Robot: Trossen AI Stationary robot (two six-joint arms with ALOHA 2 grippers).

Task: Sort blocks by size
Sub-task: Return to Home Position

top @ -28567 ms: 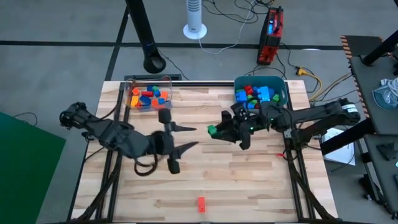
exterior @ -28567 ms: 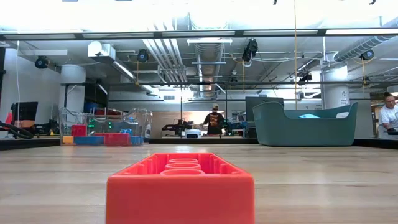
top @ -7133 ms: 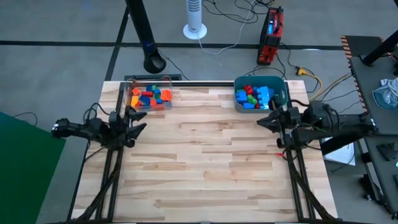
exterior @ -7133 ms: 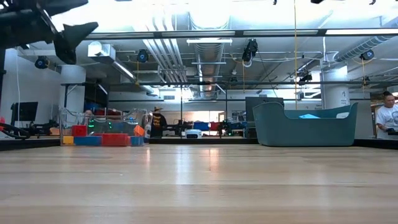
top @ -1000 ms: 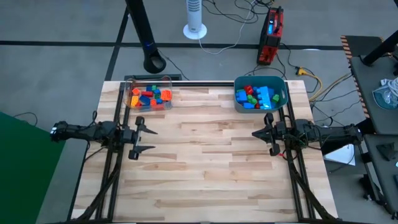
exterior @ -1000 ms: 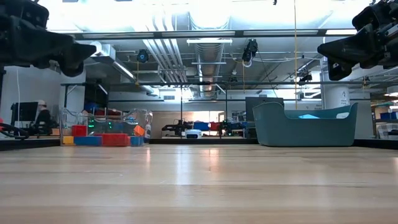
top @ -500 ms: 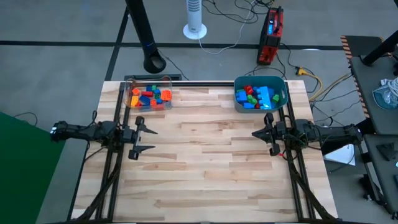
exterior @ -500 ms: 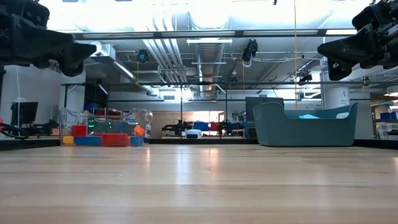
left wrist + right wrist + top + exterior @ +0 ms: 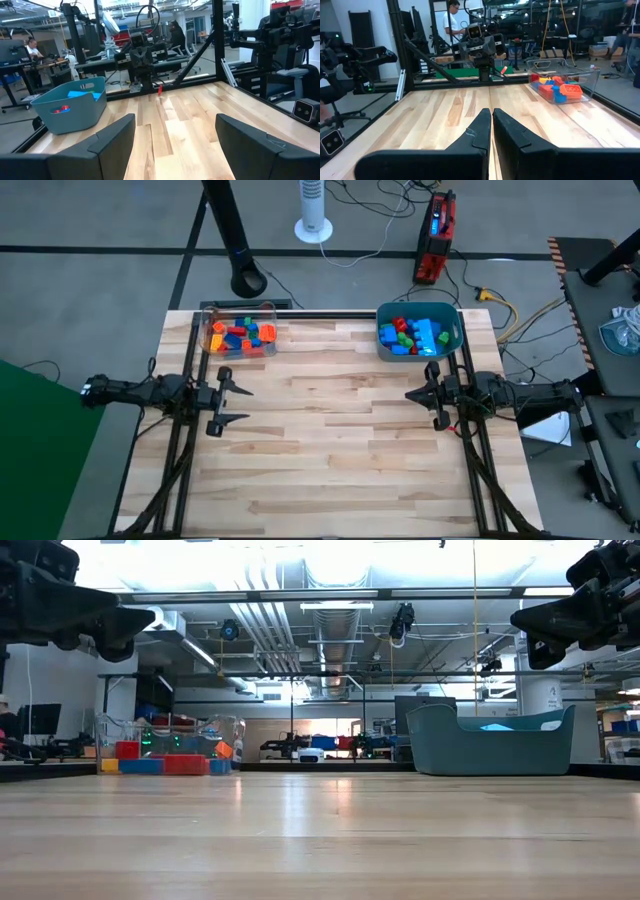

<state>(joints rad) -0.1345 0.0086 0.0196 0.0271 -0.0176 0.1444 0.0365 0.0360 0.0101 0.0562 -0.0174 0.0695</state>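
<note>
Plastic blocks (image 9: 238, 336) we judge light, stiff and slick; we'd pinch their flat sides. Left pincer (image 9: 243, 404) gapes empty; right pincer (image 9: 412, 394) is clenched on nothing.

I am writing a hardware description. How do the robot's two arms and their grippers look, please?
Both arms are dark, nearly black, and slender. The left gripper and right gripper each carry two matte black, wedge-shaped fingers tapering to points.
</note>
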